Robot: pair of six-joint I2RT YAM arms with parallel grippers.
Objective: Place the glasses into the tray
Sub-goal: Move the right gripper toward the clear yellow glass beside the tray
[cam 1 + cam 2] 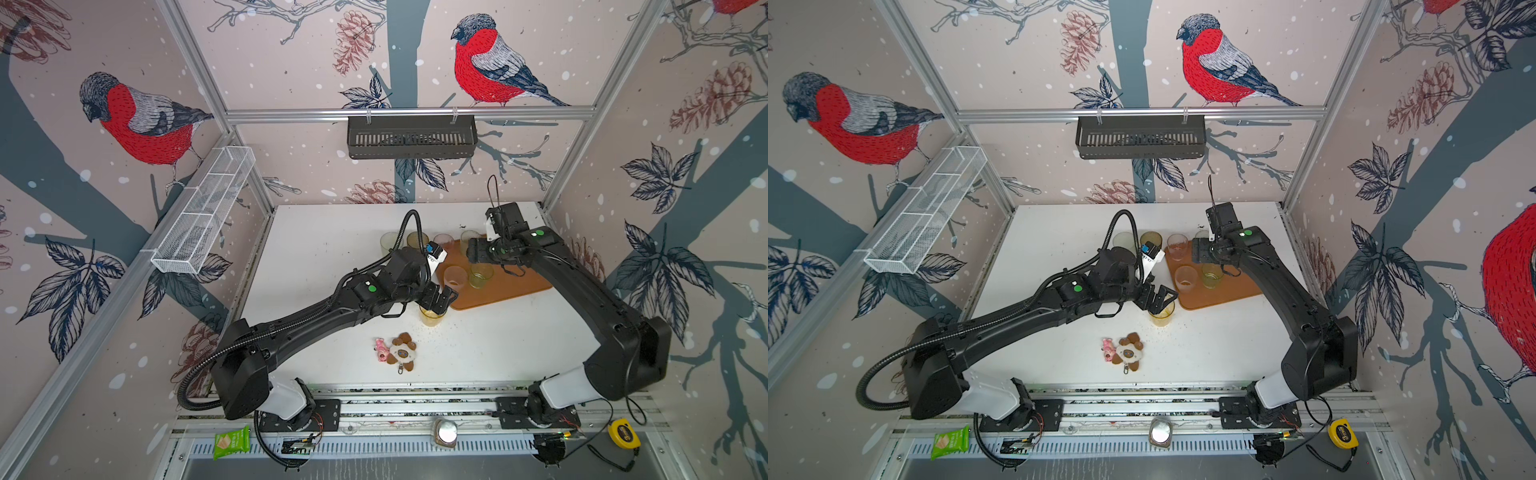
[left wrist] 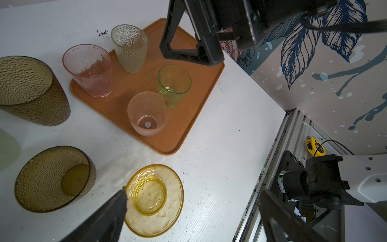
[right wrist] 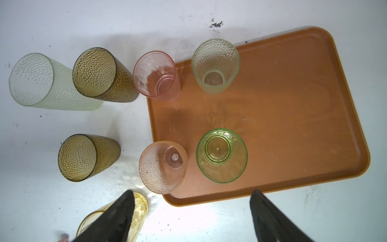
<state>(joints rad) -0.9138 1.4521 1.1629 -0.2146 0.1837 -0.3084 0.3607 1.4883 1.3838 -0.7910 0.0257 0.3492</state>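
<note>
Your left hand (image 1: 441, 300) was spread wide over the yellow glass (image 2: 154, 200), which stood on the table (image 1: 332, 249) just off the tray's (image 3: 293, 104) near left corner. In the left wrist view one finger (image 2: 109, 215) sat right by the glass's rim and the other was well out past it, so nothing was gripped. Your right hand (image 3: 192, 193) hung above the tray with its jaws wide apart too, and nothing between them.

The tray lay toward the table's far right corner. Three glasses were clearly on it:
- the cream glass (image 3: 215, 67) was near its far edge
- the green glass (image 3: 222, 156) was closer to its near edge
- the dimpled pink glass (image 3: 163, 167) was beside the green one, just inside the tray's left edge

The clear pink glass (image 3: 157, 74) stood right at the tray's far left corner, and honestly I couldn't tell if its base was fully inside the rim.

On the bare table left of the tray you had the pale green glass (image 3: 41, 81) and the tall brown glass (image 3: 100, 73), side by side and in line with the clear pink one. The short brown glass (image 3: 83, 157) was nearer the front, left of the dimpled pink one. All eight stood upright. A keyring toy (image 1: 397, 351) lay near the middle of the table's front edge, well apart from the glasses.
</note>
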